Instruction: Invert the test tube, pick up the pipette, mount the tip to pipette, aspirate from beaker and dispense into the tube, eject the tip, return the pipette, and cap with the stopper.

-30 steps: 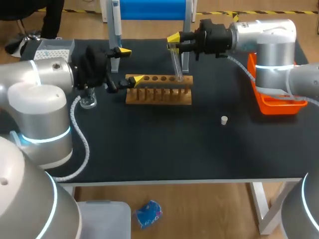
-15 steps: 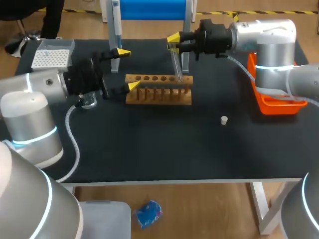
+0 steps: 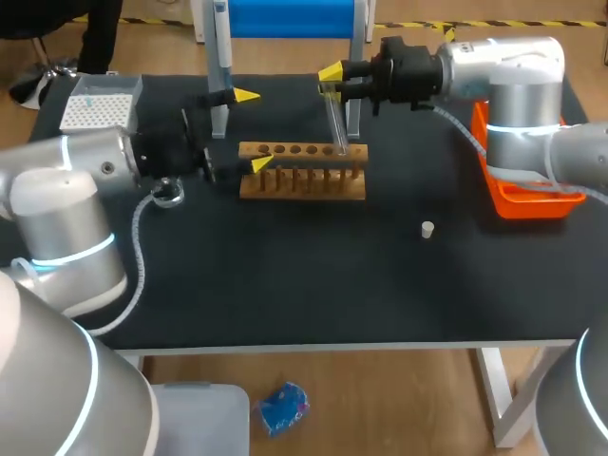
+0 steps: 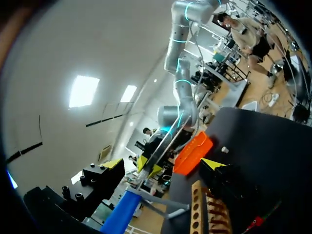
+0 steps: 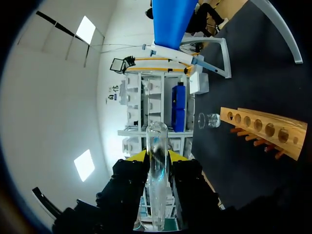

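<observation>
The right arm comes in over the back of the black table (image 3: 285, 285), its gripper (image 3: 332, 78) clenched on the upper part of the glass test tube (image 3: 335, 122). The tube leans, held in the air well clear of the wooden rack (image 3: 302, 173). Seen from the right wrist, the tube (image 5: 157, 165) is pinched from both sides between the yellow tips, its rounded end pointing out ahead of them. The left gripper (image 3: 252, 130) hangs at the rack's left end, released, its fingers spread wide with nothing held. The pipette (image 3: 220, 43) hangs on the stand (image 3: 355, 57) behind it. The beaker (image 3: 169, 194) stands beside the left arm's wrist and the tip box (image 3: 99, 104) lies farther back. The small white stopper (image 3: 427, 228) lies by itself in front of the rack, off to the right
</observation>
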